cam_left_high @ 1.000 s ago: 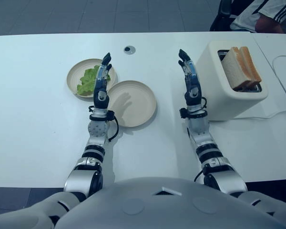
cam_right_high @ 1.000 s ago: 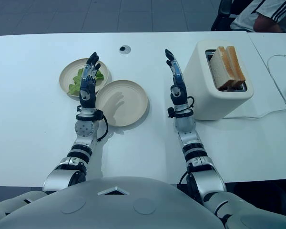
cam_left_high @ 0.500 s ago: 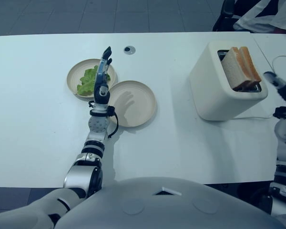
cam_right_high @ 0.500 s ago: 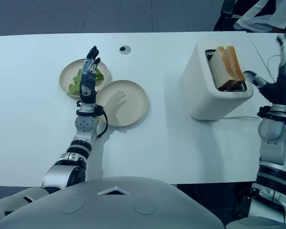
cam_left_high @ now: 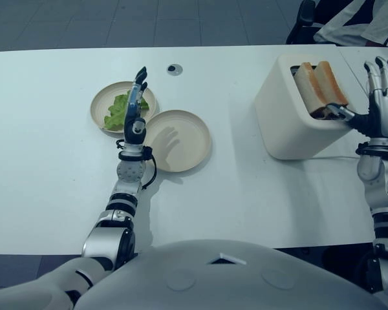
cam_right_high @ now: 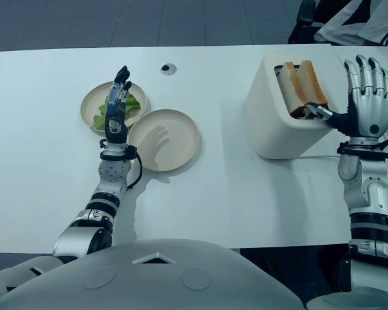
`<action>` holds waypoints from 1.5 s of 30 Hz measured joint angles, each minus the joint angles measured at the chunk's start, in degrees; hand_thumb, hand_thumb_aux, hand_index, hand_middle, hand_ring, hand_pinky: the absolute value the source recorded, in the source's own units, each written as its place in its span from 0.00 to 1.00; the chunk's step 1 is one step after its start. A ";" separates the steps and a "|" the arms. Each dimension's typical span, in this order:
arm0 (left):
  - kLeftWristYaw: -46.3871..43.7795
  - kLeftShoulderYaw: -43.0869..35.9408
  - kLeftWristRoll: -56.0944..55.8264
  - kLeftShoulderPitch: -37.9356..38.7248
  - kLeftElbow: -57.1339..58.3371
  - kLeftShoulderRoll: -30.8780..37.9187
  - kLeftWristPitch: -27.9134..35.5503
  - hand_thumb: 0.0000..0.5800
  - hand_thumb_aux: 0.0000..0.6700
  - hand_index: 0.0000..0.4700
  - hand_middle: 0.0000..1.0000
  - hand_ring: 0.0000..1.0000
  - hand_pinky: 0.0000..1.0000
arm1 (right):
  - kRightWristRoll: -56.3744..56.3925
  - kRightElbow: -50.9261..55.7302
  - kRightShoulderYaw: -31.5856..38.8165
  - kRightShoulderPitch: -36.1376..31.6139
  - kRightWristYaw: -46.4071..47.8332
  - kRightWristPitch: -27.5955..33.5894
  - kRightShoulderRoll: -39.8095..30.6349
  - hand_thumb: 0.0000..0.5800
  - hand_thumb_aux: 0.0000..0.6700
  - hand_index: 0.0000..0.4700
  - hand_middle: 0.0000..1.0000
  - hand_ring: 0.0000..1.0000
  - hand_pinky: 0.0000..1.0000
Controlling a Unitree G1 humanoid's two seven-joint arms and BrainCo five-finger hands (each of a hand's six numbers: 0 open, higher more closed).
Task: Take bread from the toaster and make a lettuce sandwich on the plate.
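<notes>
White tabletop (cam_left_high: pixel 233 194) runs from its near edge in a broad band up to the dishes, and a wide lane of it lies between the plates on the left and the toaster on the right. Left of centre the left hand (cam_left_high: pixel 137 106) stands upright above the table, fingers straight and spread a little, grasping nothing; it rises where the two plates meet. Just right of it lies the plate (cam_left_high: pixel 193 150), round, pale and shallow, with a bare inside. Touching or nearly touching that plate's far left rim sits a second plate (cam_left_high: pixel 98 103) of the same kind, and on it rests the lettuce (cam_left_high: pixel 119 111) – a ruffled green leaf heaped toward the plate's right half, partly behind the hand. Across the lane the toaster (cam_left_high: pixel 288 132) sits near the table's right edge, a rounded cream block with its slot on top. Two slices of bread (cam_left_high: pixel 318 85) stand in that slot, side by side and leaning left, their upper halves well above the casing. Beside the toaster's right end the right hand (cam_right_high: pixel 365 97) is raised, palm-down fingers released and extended – only the thumb stretches sideways to the slot's near end, and whether it touches the bread cannot be told. Farther back, a small dark round grommet (cam_left_high: pixel 174 68) is set in the tabletop, near the far edge.
</notes>
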 measured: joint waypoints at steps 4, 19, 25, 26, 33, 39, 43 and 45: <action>1.12 -0.09 1.76 0.72 -1.11 0.10 -0.02 0.00 0.00 0.00 0.00 0.00 0.00 | 2.13 -1.80 1.55 0.93 0.96 -0.77 -0.59 1.00 1.00 1.00 1.00 1.00 1.00; 3.52 -0.36 3.50 1.91 -2.48 0.41 0.14 0.00 0.00 0.00 0.00 0.00 0.00 | 11.91 -1.68 0.43 1.08 3.19 -6.11 -1.44 0.00 0.00 0.00 0.00 0.00 0.00; 4.15 -0.62 4.30 2.19 -3.17 0.63 0.34 0.00 0.00 0.00 0.00 0.00 0.00 | 12.35 -4.47 -6.57 3.98 0.87 -2.71 -1.47 0.00 0.00 0.00 0.00 0.00 0.00; 4.20 -0.63 4.33 2.31 -3.53 0.65 0.37 0.00 0.00 0.00 0.00 0.00 0.00 | 11.42 -4.61 -6.00 3.97 1.20 -2.20 -1.49 0.00 0.00 0.00 0.00 0.00 0.00; 4.33 -0.78 4.42 3.53 -5.35 0.67 1.01 0.00 0.00 0.00 0.00 0.00 0.00 | 7.62 -2.86 -2.13 3.90 4.03 0.57 -1.49 0.00 0.00 0.00 0.00 0.00 0.00; 5.00 -1.19 4.51 4.68 -6.27 0.56 1.54 0.00 0.00 0.00 0.00 0.00 0.00 | 6.88 0.76 0.13 0.62 3.96 1.05 -1.72 0.00 0.00 0.00 0.00 0.00 0.00; 5.42 -1.33 4.53 5.59 -6.59 0.53 1.70 0.00 0.00 0.00 0.00 0.00 0.00 | 7.03 1.60 0.95 -0.77 4.00 1.10 -1.83 0.00 0.00 0.00 0.00 0.00 0.00; 5.64 -1.35 4.58 5.74 -6.65 0.49 1.78 0.00 0.00 0.00 0.00 0.00 0.00 | 7.06 1.60 1.04 -1.13 4.23 1.13 -1.86 0.00 0.00 0.00 0.00 0.00 0.00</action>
